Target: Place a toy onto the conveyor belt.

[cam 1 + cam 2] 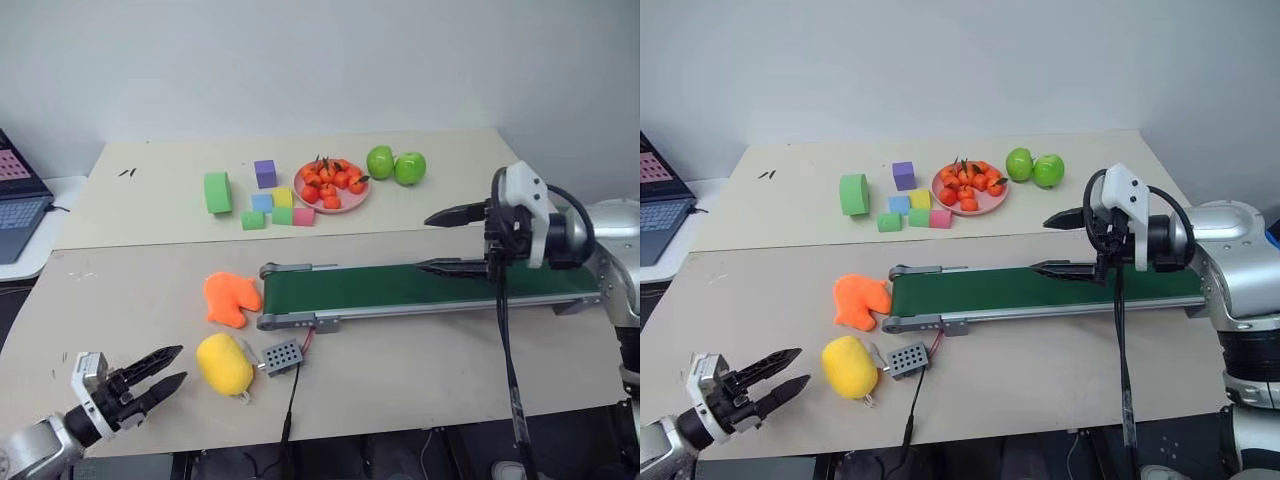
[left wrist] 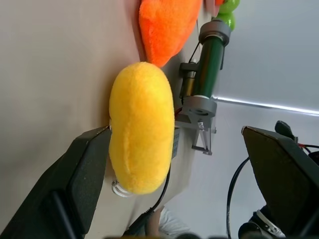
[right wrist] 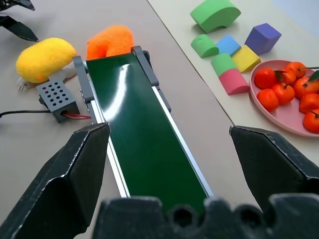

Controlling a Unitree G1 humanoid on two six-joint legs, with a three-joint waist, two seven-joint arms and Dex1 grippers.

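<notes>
At the near left edge of the surface (image 1: 120,300) I see my left end effector (image 1: 168,367), its 2 fingers spread and pointing at the toy (image 1: 224,364), close to it but not touching. In the left wrist view the toy sits just past the gap between the fingers, nothing gripped. The toy lies on the surface beside the grey control box (image 1: 282,354), near the belt's left end and not on it. Just behind it lies an orange plush (image 1: 231,298), touching or nearly touching the belt frame. The belt (image 1: 400,285) runs across the middle, bare. Along the far side I see a green block (image 1: 217,192), a purple cube (image 1: 265,173), a cluster of small blocks (image 1: 277,209), a pink plate (image 1: 352,203) of tangerines (image 1: 331,183) and 2 green apples (image 1: 395,165). On the right, my right end effector (image 1: 455,240) hangs above the belt's right part, fingers wide apart, holding nothing.
</notes>
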